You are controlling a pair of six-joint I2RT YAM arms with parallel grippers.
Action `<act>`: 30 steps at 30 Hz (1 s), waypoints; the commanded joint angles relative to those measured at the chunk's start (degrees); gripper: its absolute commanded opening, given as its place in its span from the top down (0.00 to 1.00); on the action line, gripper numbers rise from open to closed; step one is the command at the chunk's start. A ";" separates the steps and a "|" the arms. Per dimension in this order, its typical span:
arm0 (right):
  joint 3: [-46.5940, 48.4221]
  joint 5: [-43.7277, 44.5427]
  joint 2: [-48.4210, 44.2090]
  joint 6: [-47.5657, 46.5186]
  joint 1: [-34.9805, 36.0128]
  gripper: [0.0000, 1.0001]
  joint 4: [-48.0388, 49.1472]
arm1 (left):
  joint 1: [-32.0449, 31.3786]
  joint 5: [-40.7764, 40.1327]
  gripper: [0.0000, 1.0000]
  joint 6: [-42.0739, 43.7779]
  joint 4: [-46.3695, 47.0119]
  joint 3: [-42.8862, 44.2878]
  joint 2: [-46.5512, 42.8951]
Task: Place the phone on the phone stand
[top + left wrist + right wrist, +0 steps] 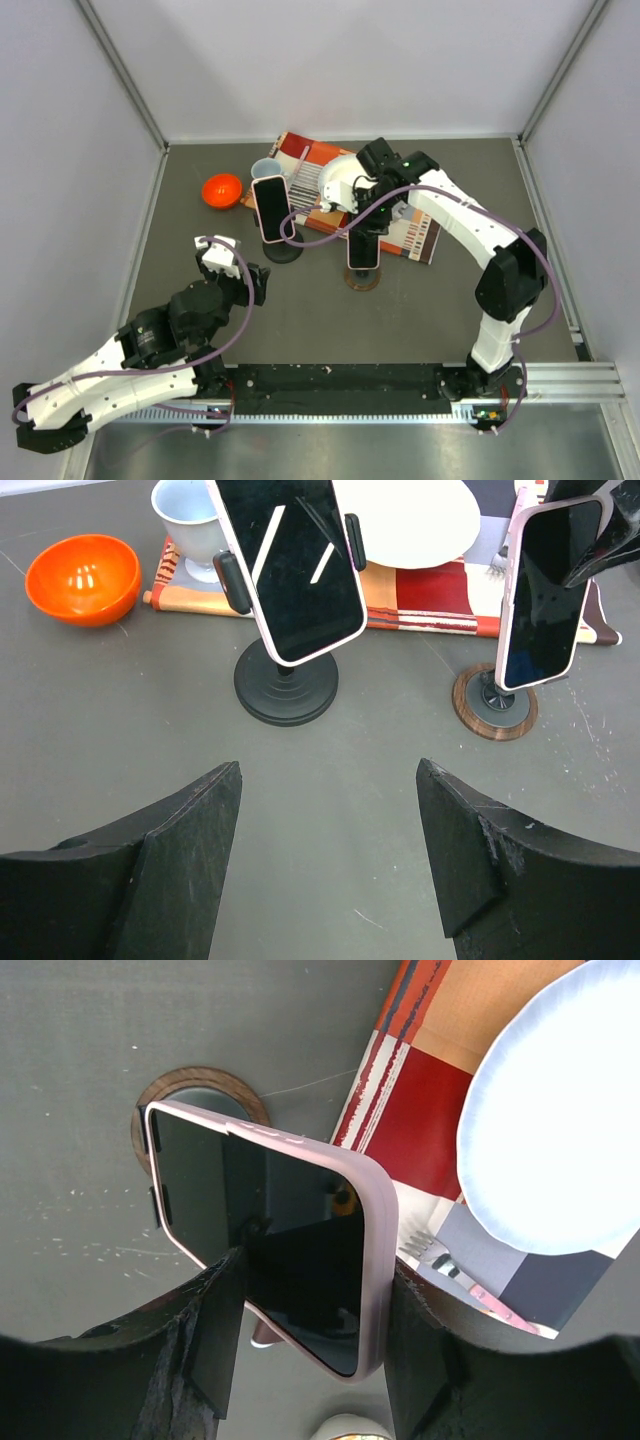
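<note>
Between 2 opening fingers of R claw point(315, 1275), pink phone point(270, 1220) is standing upright, released, round stand point(200, 1085) sitting just below. Seating step is seemingly done; next is calling for backing R claw away. L claw point(330, 780) is hanging spread, empty.

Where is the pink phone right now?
In the top view, the pink phone sits mid-table on the round wooden stand, just right of the black stand holding another phone.

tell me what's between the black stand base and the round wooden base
Nothing rests there: bare grey tabletop separates the black stand base from the wooden base, clearest in the left wrist view.
</note>
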 commanded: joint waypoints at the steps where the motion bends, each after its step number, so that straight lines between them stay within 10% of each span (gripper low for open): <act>1: 0.56 -0.82 1.28 -0.55 -0.37 0.47 0.54 | -0.03 -1.00 0.24 0.05 1.19 0.02 0.55; 16: 1.62 -0.99 1.64 2.88 -0.99 0.34 2.29 | -0.03 -0.91 0.24 -0.13 0.84 0.02 0.90; 24: 1.97 0.06 -0.12 4.82 -0.99 0.03 4.13 | -0.03 -1.17 0.25 -0.13 0.84 0.10 1.43; 30: 2.23 0.85 -3.63 7.10 -1.07 0.01 5.63 | -0.03 -1.53 0.25 -0.13 0.92 0.10 1.52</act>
